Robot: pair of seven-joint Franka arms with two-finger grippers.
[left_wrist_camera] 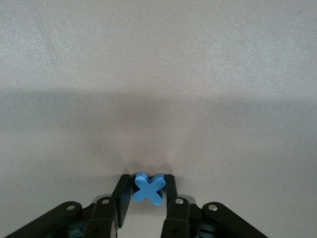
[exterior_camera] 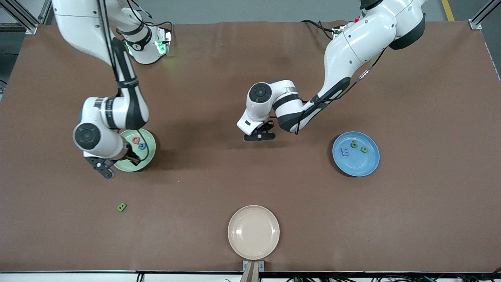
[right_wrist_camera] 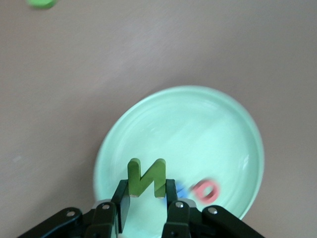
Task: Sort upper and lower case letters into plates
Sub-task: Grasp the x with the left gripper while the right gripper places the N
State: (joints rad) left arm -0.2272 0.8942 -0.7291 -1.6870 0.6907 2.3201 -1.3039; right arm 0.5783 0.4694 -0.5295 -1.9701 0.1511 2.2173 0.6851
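The pale green plate (exterior_camera: 145, 157) lies toward the right arm's end and holds a red letter (exterior_camera: 136, 140) and a blue letter (exterior_camera: 142, 146). My right gripper (exterior_camera: 105, 169) is over that plate's edge, shut on a green N (right_wrist_camera: 146, 177); the plate (right_wrist_camera: 198, 124) shows beneath it. The bright blue plate (exterior_camera: 358, 164) lies toward the left arm's end and holds a blue E (exterior_camera: 345, 151) and two green letters (exterior_camera: 354, 144). My left gripper (exterior_camera: 259, 136) is over bare table mid-table, shut on a blue X (left_wrist_camera: 148, 187).
A green letter B (exterior_camera: 122, 207) lies loose on the brown table, nearer to the front camera than the green plate. A cream-white plate (exterior_camera: 253, 232) with nothing in it sits at the table's front edge, mid-table.
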